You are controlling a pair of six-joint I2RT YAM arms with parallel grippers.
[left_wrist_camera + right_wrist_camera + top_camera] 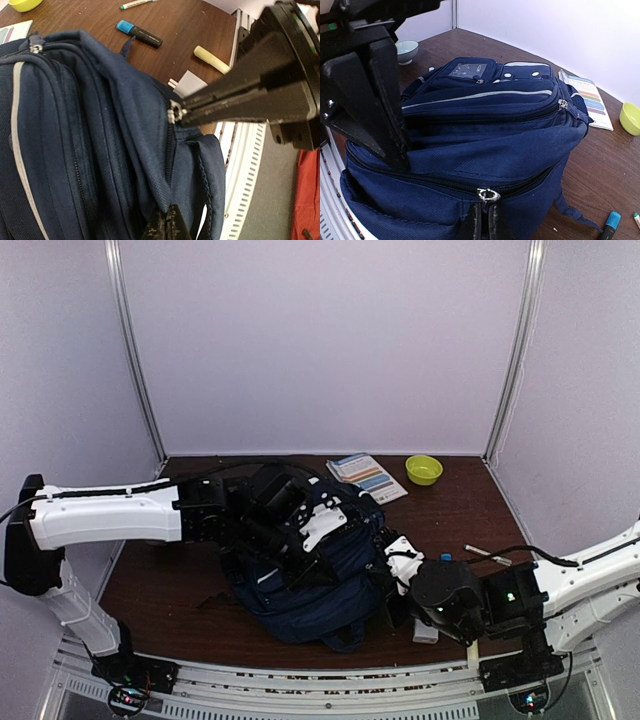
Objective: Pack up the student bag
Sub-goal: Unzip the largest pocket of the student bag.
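From above, the bag (300, 600) lies on the table (470, 530). Left wrist: my left gripper (167, 215) is pinched shut on bag fabric, and I should hold it taut. Right wrist: my right gripper (483, 210) is clamped on the zip pull (488, 194); I'd draw it along the track.
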